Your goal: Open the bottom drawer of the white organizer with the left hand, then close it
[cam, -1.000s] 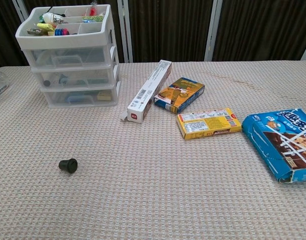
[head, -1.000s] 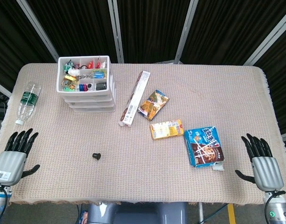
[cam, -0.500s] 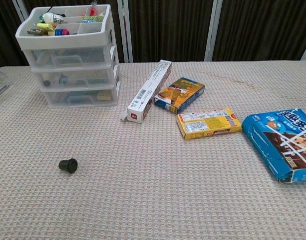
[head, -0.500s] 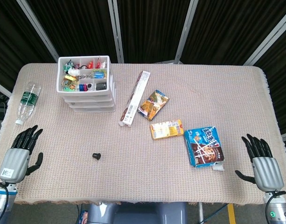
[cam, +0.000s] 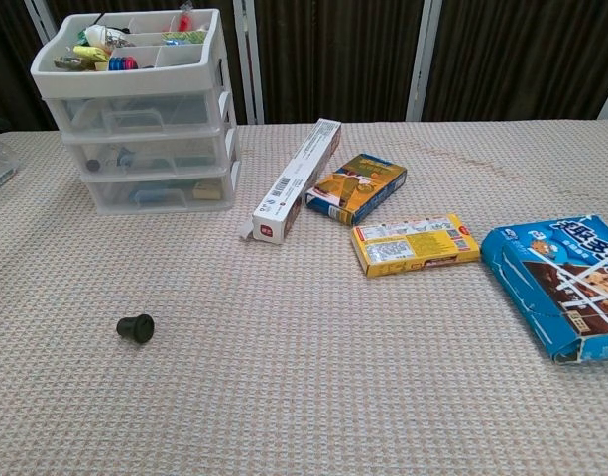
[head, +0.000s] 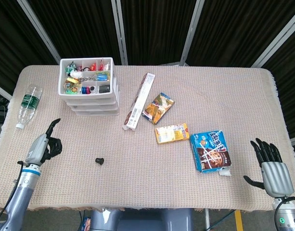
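The white organizer [head: 89,86] [cam: 145,109] stands at the table's far left, with an open tray of small items on top and three drawers below. Its bottom drawer [cam: 160,188] [head: 96,112] is pushed in flush with the two above. My left hand [head: 44,144] hovers over the near left of the table, well short of the organizer, turned on its side. One finger points out toward the organizer, the others are curled in, and it holds nothing. My right hand [head: 272,166] lies at the near right corner, fingers spread and empty. Only a fingertip of the left hand shows in the chest view.
A small black cap [head: 99,160] [cam: 136,327] lies between the left hand and the table's middle. A water bottle [head: 28,105] lies left of the organizer. To the right are a long white box [head: 137,101], two snack boxes [head: 158,108] [head: 171,133] and a blue packet [head: 211,150].
The left hand has moved forward and inward toward the organizer, rolled onto its side and curled most fingers. The right hand and the drawers have not moved.
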### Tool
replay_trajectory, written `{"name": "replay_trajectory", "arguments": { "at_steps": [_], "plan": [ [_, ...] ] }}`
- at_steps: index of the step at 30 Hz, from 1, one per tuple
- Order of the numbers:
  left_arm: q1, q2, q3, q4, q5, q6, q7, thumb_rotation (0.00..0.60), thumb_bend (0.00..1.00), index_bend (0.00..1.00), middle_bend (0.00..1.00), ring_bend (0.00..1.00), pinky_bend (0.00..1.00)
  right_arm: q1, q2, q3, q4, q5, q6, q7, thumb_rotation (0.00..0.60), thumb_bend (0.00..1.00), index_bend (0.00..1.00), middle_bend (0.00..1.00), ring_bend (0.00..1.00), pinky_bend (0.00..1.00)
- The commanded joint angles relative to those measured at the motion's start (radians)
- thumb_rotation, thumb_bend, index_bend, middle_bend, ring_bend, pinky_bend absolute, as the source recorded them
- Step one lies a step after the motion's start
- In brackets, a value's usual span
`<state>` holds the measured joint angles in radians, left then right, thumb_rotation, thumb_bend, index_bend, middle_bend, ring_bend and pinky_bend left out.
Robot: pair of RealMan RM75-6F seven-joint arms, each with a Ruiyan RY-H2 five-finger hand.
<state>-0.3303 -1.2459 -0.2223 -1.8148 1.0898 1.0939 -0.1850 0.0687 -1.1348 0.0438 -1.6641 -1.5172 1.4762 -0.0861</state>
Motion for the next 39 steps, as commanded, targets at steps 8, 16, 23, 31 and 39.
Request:
{"name": "replay_trajectory", "arguments": {
  "at_steps": [8,16,23,31,39],
  "plan": [
    [-0.216,-0.050,-0.100,0.039,-0.371,-0.263,0.069,0.600,0.80,0.00,0.89,0.86,0.73,0.000,0.004,0.000,-0.005,0.003,-0.003,0.002,0.600,0.00,0.05,0.00,0.00,0.00],
    [-0.272,-0.122,-0.110,0.140,-0.456,-0.334,0.021,0.600,0.80,0.00,0.89,0.86,0.73,0.001,0.004,0.003,0.006,-0.004,0.004,0.005,0.600,0.00,0.05,0.00,0.00,0.00],
    [-0.292,-0.171,-0.112,0.198,-0.481,-0.324,0.010,0.600,0.80,0.00,0.89,0.86,0.73,0.001,0.002,0.003,0.011,-0.006,0.005,0.010,0.600,0.00,0.05,0.00,0.00,0.00],
    [-0.290,-0.206,-0.149,0.233,-0.499,-0.349,-0.071,0.600,0.81,0.00,0.90,0.86,0.73,0.000,0.003,0.000,0.005,-0.007,0.004,0.013,0.600,0.00,0.05,0.00,0.00,0.00],
    [-0.286,-0.228,-0.176,0.280,-0.478,-0.417,-0.155,0.600,0.81,0.00,0.90,0.87,0.73,-0.002,0.005,-0.001,-0.002,-0.005,0.005,0.013,0.600,0.00,0.05,0.00,0.00,0.00]
  ]
}}
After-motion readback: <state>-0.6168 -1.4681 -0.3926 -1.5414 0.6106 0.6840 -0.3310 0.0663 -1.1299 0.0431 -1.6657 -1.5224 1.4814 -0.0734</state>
